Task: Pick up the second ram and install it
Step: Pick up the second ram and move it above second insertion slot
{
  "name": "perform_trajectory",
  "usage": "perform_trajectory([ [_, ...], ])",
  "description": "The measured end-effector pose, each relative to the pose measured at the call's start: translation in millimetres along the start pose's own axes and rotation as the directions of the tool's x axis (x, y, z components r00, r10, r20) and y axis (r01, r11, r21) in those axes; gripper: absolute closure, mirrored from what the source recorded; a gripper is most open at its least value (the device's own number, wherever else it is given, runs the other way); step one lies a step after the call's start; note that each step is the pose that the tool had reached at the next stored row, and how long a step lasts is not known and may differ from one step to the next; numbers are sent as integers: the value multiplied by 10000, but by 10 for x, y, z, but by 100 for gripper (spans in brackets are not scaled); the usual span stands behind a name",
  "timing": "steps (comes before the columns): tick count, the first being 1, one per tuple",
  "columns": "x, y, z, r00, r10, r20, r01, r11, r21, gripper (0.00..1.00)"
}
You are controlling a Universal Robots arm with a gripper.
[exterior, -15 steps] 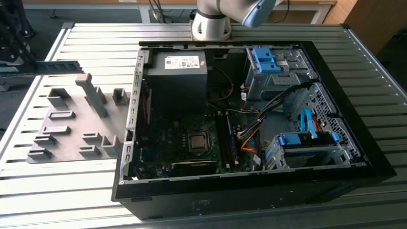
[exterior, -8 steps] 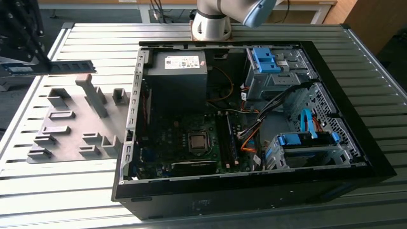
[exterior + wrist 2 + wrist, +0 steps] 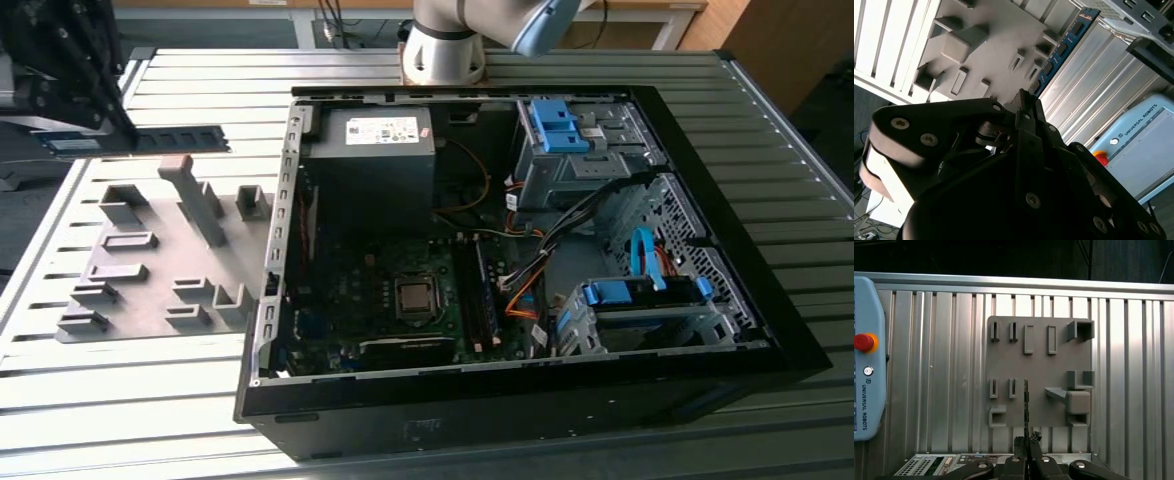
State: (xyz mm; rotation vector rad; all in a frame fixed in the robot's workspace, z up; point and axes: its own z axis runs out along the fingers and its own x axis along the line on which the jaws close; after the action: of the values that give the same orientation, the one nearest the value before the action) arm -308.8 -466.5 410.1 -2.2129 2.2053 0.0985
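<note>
Hand point(image 3: 1026, 442) clamped on second ram point(image 3: 1064, 47), board held edge-on above grey fixture plate point(image 3: 147, 250) on slatted table point(image 3: 200, 70); open computer case point(image 3: 787, 340) just beside plate.

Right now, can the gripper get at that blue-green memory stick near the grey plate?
Probably yes; it seems to have hold of it. In the second wrist view the second ram sticks straight out from the gripper, apparently pinched near its middle, with nothing between them.
</note>
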Motion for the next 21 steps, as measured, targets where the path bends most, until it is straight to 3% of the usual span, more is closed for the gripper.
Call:
perform_trajectory([
  [21, 2, -558, -18, 10000, 0, 0, 0, 10000, 0, 86],
])
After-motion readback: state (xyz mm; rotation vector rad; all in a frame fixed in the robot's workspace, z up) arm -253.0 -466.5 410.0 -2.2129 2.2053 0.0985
